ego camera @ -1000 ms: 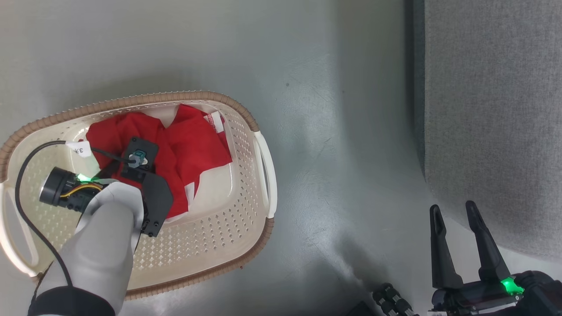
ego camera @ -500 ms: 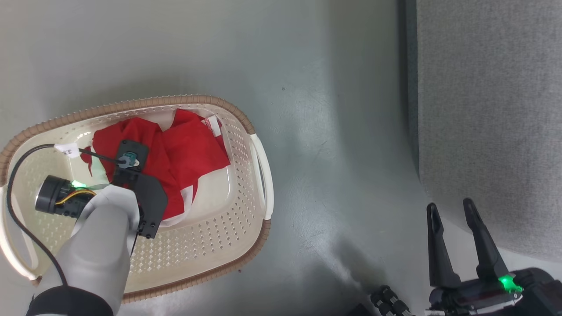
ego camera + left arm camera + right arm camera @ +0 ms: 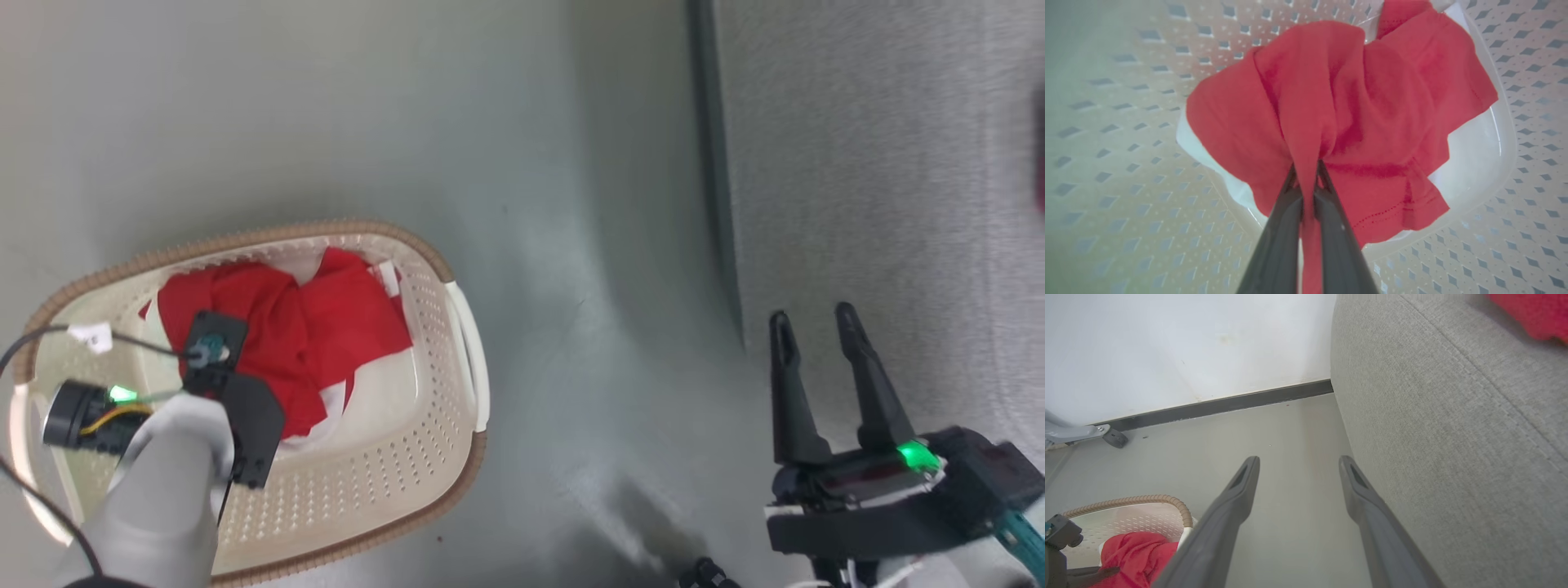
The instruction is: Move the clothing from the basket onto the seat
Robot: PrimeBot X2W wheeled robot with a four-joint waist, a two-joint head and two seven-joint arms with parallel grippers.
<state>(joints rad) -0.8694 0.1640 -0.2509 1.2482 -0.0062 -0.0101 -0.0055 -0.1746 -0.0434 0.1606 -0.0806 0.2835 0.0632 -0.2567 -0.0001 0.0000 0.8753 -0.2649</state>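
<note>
With the left pincer (image 3: pixel 1306 173) pinching a fold of the clothing (image 3: pixel 1372 102) in the basket (image 3: pixel 392 490) at left and the right pincer (image 3: pixel 810 322) spread, next comes lifting it clear and carrying it right to the seat (image 3: pixel 857 163).

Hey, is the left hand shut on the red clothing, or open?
Shut on it: the left hand pinches a fold of the red clothing between its dark fingers, inside the basket.

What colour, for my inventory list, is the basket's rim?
The rim is brown, clearest in the head view.
</note>
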